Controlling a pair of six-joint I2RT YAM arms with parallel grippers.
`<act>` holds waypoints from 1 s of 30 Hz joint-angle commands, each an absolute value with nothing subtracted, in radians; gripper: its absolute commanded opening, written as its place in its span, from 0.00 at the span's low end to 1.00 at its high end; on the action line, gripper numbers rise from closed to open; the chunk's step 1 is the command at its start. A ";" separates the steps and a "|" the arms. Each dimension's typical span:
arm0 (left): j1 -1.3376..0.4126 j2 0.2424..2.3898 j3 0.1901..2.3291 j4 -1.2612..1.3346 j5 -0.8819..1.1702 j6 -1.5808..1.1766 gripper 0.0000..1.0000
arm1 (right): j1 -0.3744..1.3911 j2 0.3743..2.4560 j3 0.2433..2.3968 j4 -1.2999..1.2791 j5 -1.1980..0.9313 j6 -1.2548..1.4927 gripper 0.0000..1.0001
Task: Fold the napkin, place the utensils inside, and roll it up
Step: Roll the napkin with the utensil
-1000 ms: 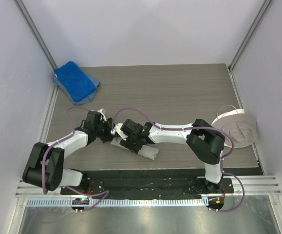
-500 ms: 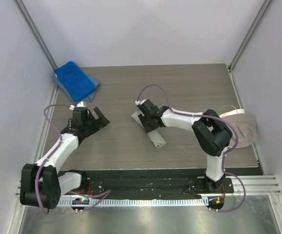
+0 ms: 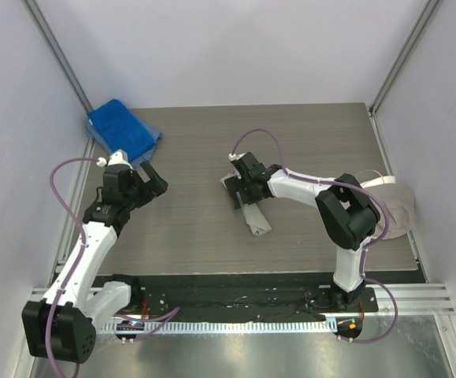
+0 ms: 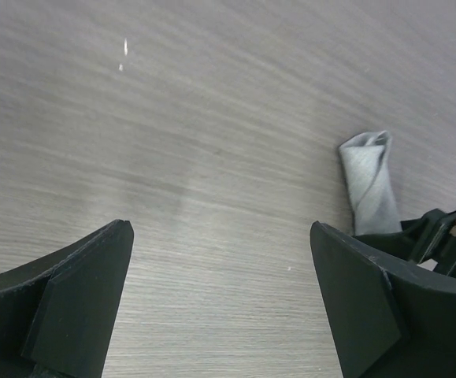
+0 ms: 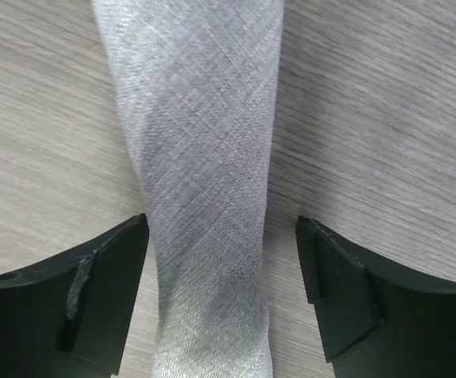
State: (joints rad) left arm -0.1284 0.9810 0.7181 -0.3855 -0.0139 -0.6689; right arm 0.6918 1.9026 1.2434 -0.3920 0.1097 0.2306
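The napkin (image 3: 257,222) lies on the table as a light grey roll, running from near right to far left. My right gripper (image 3: 245,197) is over its far end. In the right wrist view the roll (image 5: 204,142) lies between the open jaws of the right gripper (image 5: 224,287), with a gap on each side. My left gripper (image 3: 150,183) is open and empty, well to the left of the roll. In the left wrist view the left gripper (image 4: 220,260) hangs over bare table, with the roll (image 4: 369,185) at the right. The purple utensil is not visible.
A bright blue towel (image 3: 122,131) lies at the far left corner of the table. A beige-grey cloth with a white edge (image 3: 387,206) hangs over the right table edge. Grey walls close in both sides.
My left gripper has drawn back from the roll to the far left. My right gripper has moved away from the near edge with the roll, which now lies farther right and turned.
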 commanded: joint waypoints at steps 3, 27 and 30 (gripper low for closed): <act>-0.115 0.911 0.871 -0.511 -0.060 -0.543 1.00 | 0.680 1.674 1.289 -0.296 -0.023 0.176 0.88; -0.115 0.745 0.868 -0.480 -0.060 -0.390 1.00 | 0.393 1.167 0.773 0.048 0.176 0.222 1.00; -0.117 0.744 0.871 -0.480 -0.061 -0.393 1.00 | 0.394 1.174 0.772 0.052 0.169 0.229 1.00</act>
